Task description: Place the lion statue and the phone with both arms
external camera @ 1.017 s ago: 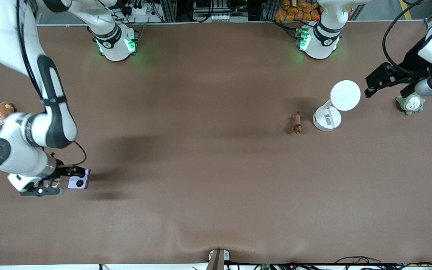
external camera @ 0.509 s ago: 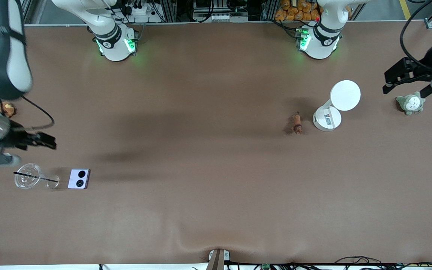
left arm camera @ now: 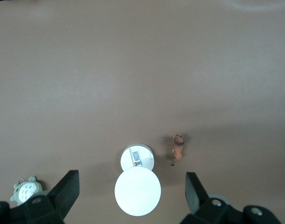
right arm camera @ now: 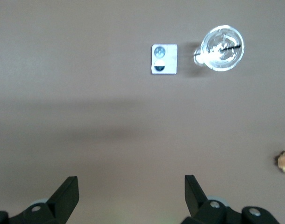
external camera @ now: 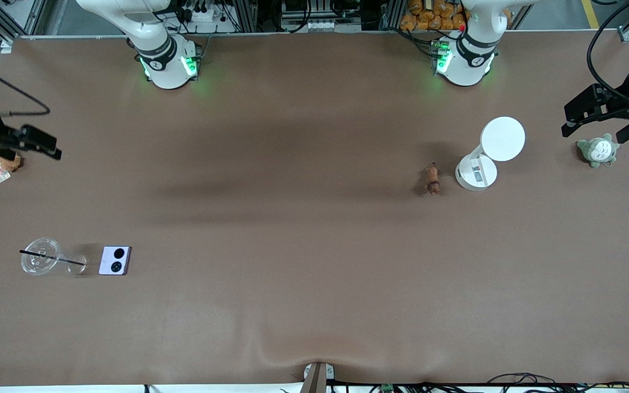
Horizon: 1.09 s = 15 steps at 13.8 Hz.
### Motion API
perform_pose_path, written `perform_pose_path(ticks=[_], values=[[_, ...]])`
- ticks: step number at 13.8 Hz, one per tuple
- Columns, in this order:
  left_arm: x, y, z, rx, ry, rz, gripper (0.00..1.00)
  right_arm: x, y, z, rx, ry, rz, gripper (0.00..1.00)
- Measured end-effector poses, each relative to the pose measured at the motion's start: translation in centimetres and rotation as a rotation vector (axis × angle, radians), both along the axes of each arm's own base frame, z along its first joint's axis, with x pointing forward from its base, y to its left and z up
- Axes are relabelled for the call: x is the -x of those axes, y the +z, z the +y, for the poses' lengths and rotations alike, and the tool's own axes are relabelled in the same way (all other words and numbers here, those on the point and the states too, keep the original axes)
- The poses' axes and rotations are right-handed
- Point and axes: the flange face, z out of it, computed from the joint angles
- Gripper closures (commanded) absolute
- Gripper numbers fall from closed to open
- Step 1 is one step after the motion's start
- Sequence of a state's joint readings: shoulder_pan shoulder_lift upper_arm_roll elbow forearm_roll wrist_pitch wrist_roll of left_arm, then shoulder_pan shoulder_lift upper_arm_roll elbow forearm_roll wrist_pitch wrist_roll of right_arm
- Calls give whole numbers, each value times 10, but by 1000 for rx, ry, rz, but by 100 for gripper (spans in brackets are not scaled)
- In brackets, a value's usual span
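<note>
Lavender and nearly square, the phone [external camera: 114, 260] is lying flat on the desk [external camera: 303, 262] toward the right arm's end, its two black camera circles facing up, just beside a clear cup [external camera: 40, 263] with a dark straw across it. A second ago the right claw [external camera: 30, 143] was already open and empty above that phone; now the claw is still released and empty, fingers spread wide in the right wrist view, and it has lifted away to hang over the brown plush [external camera: 6, 162] at the desk's edge. I am reading that as the phone's placement being done.

Farther from the front camera, toward the left arm's end, the lion [external camera: 432, 179] is sitting where it was, a slender orange-brown figure with a darker head, just beside a white stand [external camera: 476, 172] but not touching it. The left claw [external camera: 587, 112] is also released, jaws apart, and has been pulling back toward the desk's end, now over the desk near the grey-green plush [external camera: 598, 150]. Both items are resting free, so I am judging the task as essentially finished.
</note>
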<state>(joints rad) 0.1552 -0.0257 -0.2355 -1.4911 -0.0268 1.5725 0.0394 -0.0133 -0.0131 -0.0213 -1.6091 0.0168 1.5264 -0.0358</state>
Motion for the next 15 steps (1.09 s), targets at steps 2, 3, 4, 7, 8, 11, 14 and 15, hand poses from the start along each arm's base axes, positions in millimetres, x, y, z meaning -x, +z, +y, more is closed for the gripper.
perform_pose_path(ticks=[2, 3, 4, 7, 8, 11, 14, 15], values=[[0, 0, 2, 0, 4, 0, 0, 12, 12, -1, 0, -8, 10, 0], [0, -1, 3, 0, 5, 1, 0, 16, 16, -5, -1, -16, 13, 0], [0, -1, 4, 0, 7, 2, 0, 19, 18, -10, -1, -26, 15, 0], [0, -1, 4, 1, 6, 2, 0, 22, 19, -21, -9, -48, 18, 0], [0, -1, 6, 2, 9, 3, 0, 22, 19, -23, -17, -55, 18, 0], [0, -1, 15, 4, 22, 6, 0, 24, 22, -24, -25, -88, 14, 0], [0, -1, 12, 3, 16, 9, 0, 25, 26, -21, -24, -88, 8, 0], [1, -1, 9, 3, 11, 8, 0, 25, 26, -19, -24, -86, 7, 0]])
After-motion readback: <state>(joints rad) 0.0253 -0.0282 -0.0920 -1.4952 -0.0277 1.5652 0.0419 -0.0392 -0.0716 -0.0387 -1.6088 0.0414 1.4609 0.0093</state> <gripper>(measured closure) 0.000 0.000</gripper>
